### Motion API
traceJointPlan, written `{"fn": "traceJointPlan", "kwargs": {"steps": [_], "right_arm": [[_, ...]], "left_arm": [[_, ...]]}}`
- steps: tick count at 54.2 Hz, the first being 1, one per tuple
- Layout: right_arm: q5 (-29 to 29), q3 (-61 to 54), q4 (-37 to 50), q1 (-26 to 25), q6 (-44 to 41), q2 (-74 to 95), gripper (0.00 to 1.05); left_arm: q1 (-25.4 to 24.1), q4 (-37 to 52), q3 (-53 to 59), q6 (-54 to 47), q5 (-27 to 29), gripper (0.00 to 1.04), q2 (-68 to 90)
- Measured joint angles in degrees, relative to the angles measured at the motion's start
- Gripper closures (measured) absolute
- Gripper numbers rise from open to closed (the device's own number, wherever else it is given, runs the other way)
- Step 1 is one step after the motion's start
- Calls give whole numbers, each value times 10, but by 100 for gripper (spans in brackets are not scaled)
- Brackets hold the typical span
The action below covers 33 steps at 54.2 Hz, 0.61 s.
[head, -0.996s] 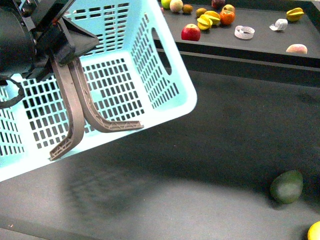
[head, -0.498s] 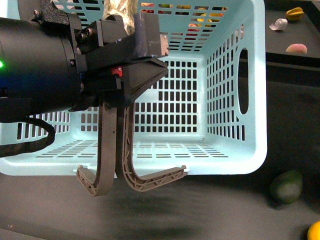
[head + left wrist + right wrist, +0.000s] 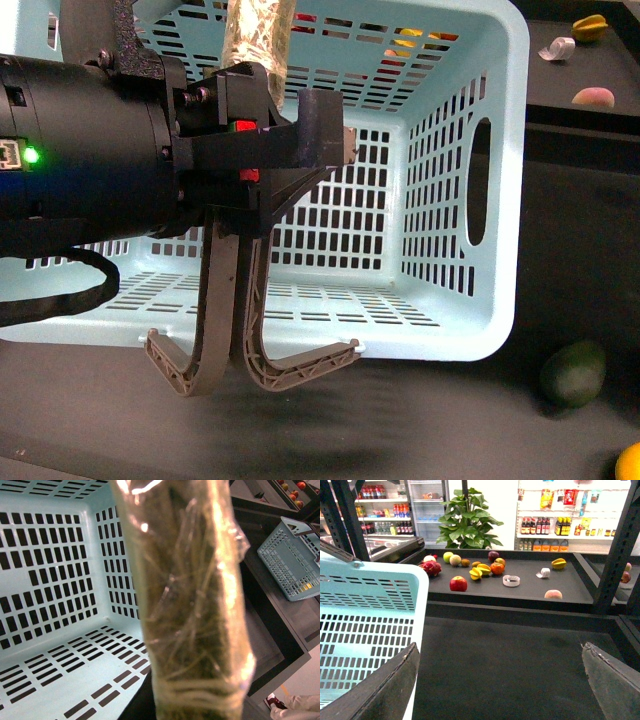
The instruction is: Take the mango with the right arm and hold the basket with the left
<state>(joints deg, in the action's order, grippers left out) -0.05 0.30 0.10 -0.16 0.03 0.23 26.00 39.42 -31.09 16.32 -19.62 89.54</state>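
The turquoise basket point(image 3: 450, 200) hangs tilted, its open side facing the front camera. Its two grey-brown handles point(image 3: 230, 320) are pinched in my left gripper point(image 3: 262, 190), which is shut on them at the end of the thick black left arm point(image 3: 80, 160). In the left wrist view a tape-wrapped finger point(image 3: 190, 605) fills the middle, in front of the basket's inside point(image 3: 60, 580). Only a yellow-orange edge of the mango point(image 3: 630, 463) shows, at the front view's lower right corner. My right gripper point(image 3: 500, 680) is open over the dark shelf, with nothing between its fingers and the basket point(image 3: 365, 625) beside it.
A dark green oval fruit point(image 3: 573, 373) lies on the dark shelf close to the mango. The raised back shelf carries a red apple point(image 3: 458, 583), star fruits point(image 3: 480, 571), a peach point(image 3: 553, 594) and other fruit. A second basket point(image 3: 295, 555) sits off to the side.
The basket has swung from the left to the middle and tipped its open side toward the camera. The left arm came further into view, then shifted only slightly in the last half second.
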Motion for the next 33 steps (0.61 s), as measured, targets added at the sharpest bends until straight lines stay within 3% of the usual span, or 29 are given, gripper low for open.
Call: {"fn": "traceJointPlan", "kwargs": {"steps": [11,33], "right_arm": [[0,0,0,0,0,0,8],[0,0,0,0,0,0,8]], "left_arm": [[5,5,0,-3,47,97,3],[4,7,0,-8,55,97,3]]}}
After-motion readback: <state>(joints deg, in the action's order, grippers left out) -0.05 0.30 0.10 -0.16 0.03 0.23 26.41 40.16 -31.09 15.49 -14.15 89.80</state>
